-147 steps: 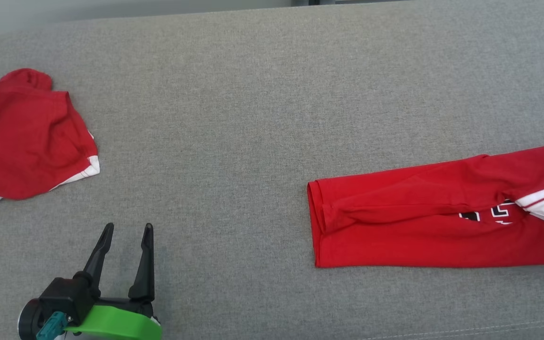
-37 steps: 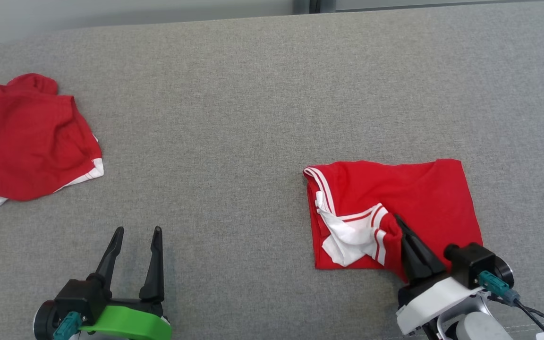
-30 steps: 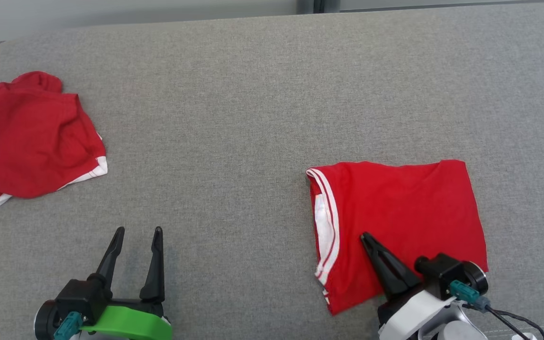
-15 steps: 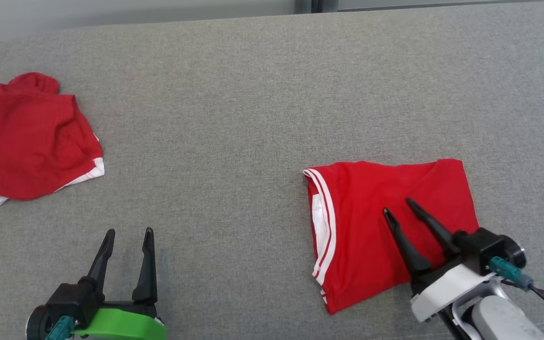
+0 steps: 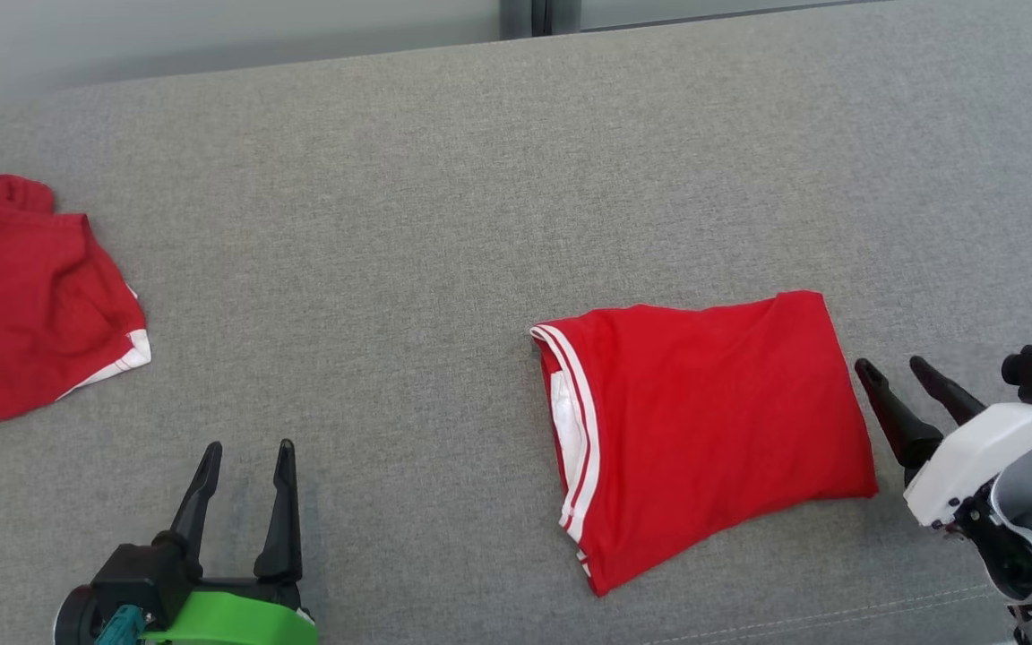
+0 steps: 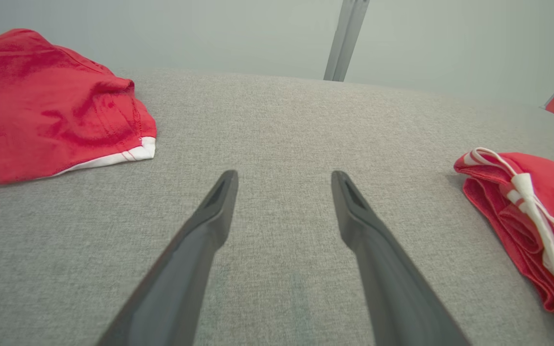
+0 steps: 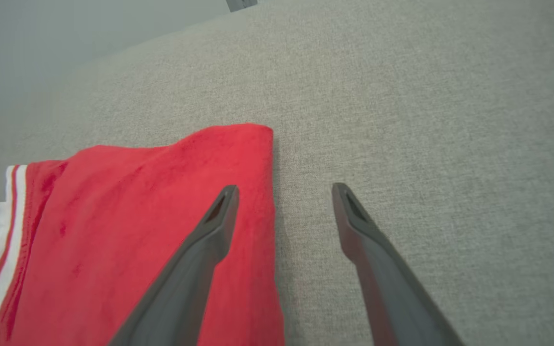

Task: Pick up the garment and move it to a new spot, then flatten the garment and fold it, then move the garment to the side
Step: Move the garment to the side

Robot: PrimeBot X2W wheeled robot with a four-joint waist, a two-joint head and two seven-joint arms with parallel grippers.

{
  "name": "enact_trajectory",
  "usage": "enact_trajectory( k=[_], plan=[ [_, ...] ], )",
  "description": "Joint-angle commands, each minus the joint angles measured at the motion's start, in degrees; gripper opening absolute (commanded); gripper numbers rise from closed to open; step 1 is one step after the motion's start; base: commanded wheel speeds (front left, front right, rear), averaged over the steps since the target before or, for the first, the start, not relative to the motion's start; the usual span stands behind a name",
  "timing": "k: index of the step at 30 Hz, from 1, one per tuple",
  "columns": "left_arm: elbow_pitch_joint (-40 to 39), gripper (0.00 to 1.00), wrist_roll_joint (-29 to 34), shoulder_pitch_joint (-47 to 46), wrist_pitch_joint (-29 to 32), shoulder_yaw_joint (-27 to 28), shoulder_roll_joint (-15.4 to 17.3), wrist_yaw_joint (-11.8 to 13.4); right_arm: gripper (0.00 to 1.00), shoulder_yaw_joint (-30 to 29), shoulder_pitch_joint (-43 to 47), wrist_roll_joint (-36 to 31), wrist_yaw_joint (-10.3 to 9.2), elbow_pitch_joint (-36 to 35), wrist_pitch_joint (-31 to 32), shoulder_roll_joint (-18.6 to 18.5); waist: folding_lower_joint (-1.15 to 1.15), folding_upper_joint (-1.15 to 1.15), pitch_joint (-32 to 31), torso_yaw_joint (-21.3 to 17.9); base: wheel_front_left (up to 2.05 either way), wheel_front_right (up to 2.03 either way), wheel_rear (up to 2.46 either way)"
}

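Right end effector [image 5: 888, 362] withdrawn off garment [image 5: 713, 421], red cloth [image 5: 23, 305] cropped left

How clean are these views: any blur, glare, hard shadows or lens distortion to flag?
Head view: soft even light, no glare, the folded garment sharp with little shadow. Left wrist view: wide-angle bowing curves the far edge of the grey surface; the left gripper looks soft toward the bottom. Right wrist view: the right gripper soft close up, a faint shadow along the garment's edge.
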Motion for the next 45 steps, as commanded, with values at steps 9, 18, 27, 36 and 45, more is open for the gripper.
enact_trajectory(
  k=[9,18,27,36,45],
  plan=[
    [0.05,1.00,0.62,-2.08,-0.15,-0.50,0.65,-0.56,1.00,3.68,-7.78,8.39,0.04,6.04,13.26,-0.59,0.00,0.00,2.43,0.82,0.00,0.00,0.00],
    [0.34,1.00,0.44,-2.45,-0.15,-0.57,0.25,-0.63,0.45,7.06,-9.70,14.30,0.04,7.23,18.97,-0.76,0.00,0.00,3.14,2.73,0.00,0.00,0.00],
    [0.13,1.00,0.68,-1.67,-0.15,-0.22,0.54,-0.37,0.00,9.03,-11.23,17.46,0.04,6.16,16.25,-2.51,0.00,0.00,2.80,0.82,0.00,0.00,0.00],
    [-2.42,1.00,1.02,-2.40,0.35,0.35,2.35,0.23,0.00,11.15,-14.46,17.94,0.04,8.99,12.71,-3.09,0.00,0.00,4.65,-6.99,0.00,0.00,0.00],
    [-7.53,1.00,2.07,-4.68,3.08,-0.71,4.31,0.16,0.00,13.63,-16.95,18.33,0.04,12.17,7.88,-3.57,0.00,0.00,8.84,-14.15,0.00,0.00,0.00]
  ],
)
